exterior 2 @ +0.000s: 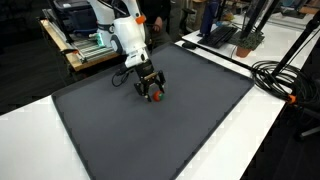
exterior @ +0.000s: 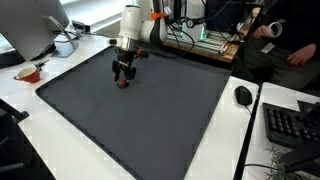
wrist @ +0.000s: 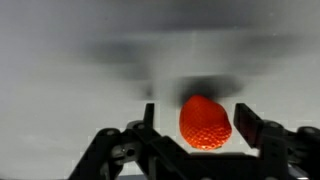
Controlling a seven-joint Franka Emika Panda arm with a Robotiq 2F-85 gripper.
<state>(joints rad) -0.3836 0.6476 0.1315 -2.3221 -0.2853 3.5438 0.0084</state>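
Observation:
A red strawberry-shaped toy [wrist: 205, 122] lies on a dark grey mat [exterior: 160, 125]. In the wrist view it sits between the two black fingers of my gripper [wrist: 198, 125], with a gap on each side and closer to the right finger. The gripper is open and low over the mat. In both exterior views the gripper [exterior: 123, 76] [exterior 2: 148, 88] stands near the mat's far part, with the red toy [exterior: 125, 84] [exterior 2: 156, 97] at its fingertips. The mat [exterior 2: 150, 130] covers most of the white table.
A red cup [exterior: 30, 72] and a monitor [exterior: 30, 25] stand off the mat's corner. A mouse [exterior: 243, 95] and keyboard [exterior: 292, 125] lie beside the mat. A person [exterior: 290, 40] sits behind. Black cables [exterior 2: 278, 75] run along the table edge.

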